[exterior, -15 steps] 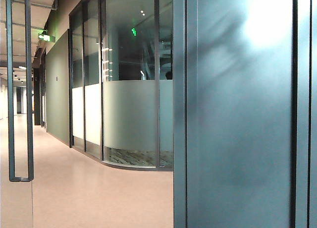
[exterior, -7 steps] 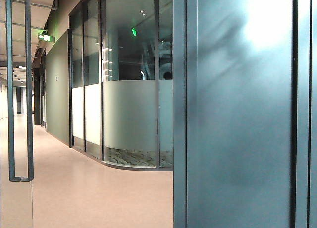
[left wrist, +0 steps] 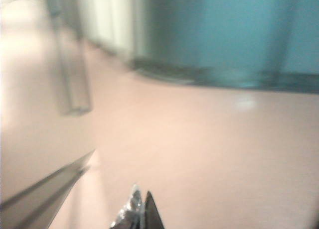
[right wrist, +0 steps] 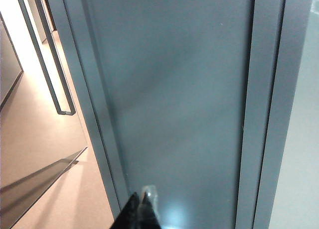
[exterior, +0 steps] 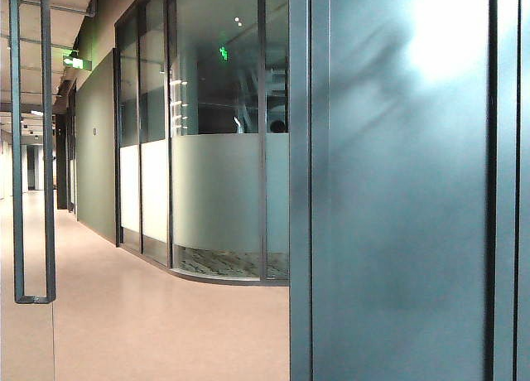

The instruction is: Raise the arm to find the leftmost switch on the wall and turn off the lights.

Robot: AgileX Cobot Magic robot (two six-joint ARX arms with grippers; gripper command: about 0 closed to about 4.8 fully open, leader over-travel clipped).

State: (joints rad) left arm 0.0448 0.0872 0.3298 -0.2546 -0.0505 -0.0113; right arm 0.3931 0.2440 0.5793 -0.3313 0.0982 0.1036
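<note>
No switch shows in any view; the leftmost switch is out of view. In the left wrist view my left gripper [left wrist: 141, 195] is shut with nothing in it, its tips together over the pale pink floor [left wrist: 199, 149]. In the right wrist view my right gripper [right wrist: 141, 195] is also shut and empty, its tips close in front of a dark grey-green panel [right wrist: 179, 89]. Neither gripper appears in the exterior view.
A dark panel [exterior: 397, 199] fills the right half of the exterior view. A curved frosted glass partition [exterior: 215, 190] stands behind it. A long door handle [exterior: 33, 149] hangs at the left. A corridor with pink floor [exterior: 149, 323] runs back at the left.
The exterior view has shifted very slightly, with the scene edging down and left. The dark reflection on the panel has changed shape, and the dark round shape behind the glass shows more.
</note>
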